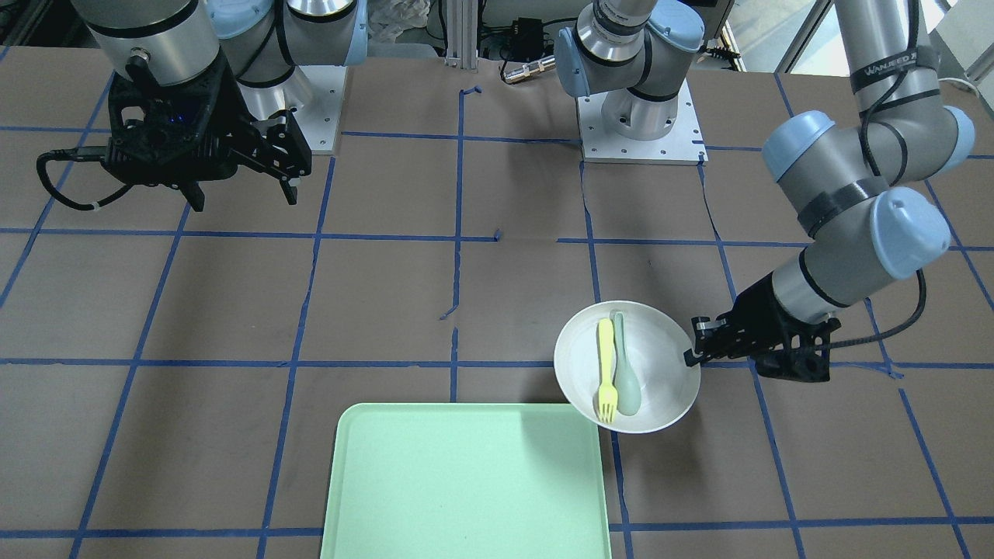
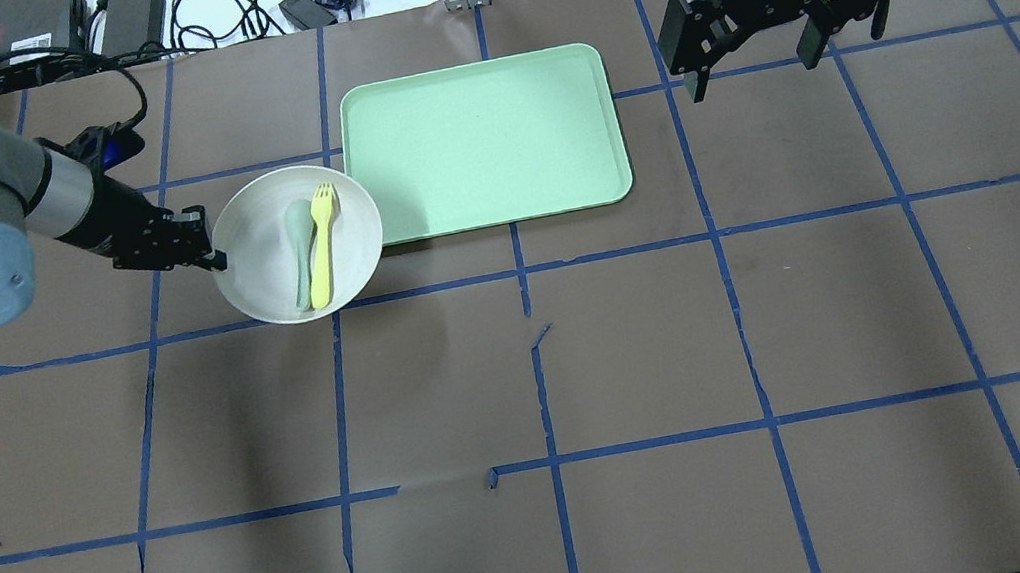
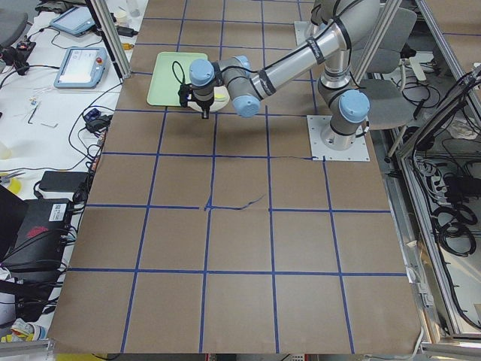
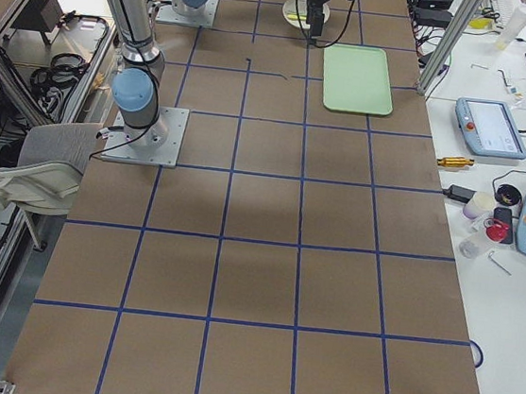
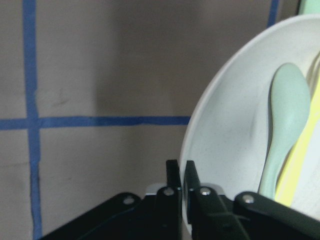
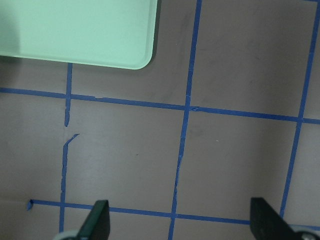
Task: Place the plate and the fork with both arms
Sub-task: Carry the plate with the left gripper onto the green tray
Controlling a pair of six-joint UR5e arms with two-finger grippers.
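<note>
A wide desk [image 2: 642, 358] papered in brown and ruled into squares by blue tape fills the room's middle. White side benches [image 4: 519, 283] beside it carry grey touchscreen pendants [image 4: 488, 128].

Seen from overhead, a large rectangular light-green plastic tray [image 2: 488, 138] lies at the desk's 12 o'clock. A round, shallow white plate [image 2: 264, 263] sits at the tray's 9 o'clock, its rim meeting the tray's edge.

The black left pincer [image 2: 217, 259] pinches the plate's rim at its 9 o'clock. The black right pincer [image 2: 749, 71] hangs at the tray's 3 o'clock, fingers spread wide and holding nothing.

In the plate a pale grey-green plastic spoon [image 2: 300, 252] lies lengthwise. The small pale-yellow plastic fork [image 2: 322, 244] lies touching it at its 3 o'clock. The fork's long axis runs 6 to 12 o'clock, tines toward 12, tilted slightly toward 1.
</note>
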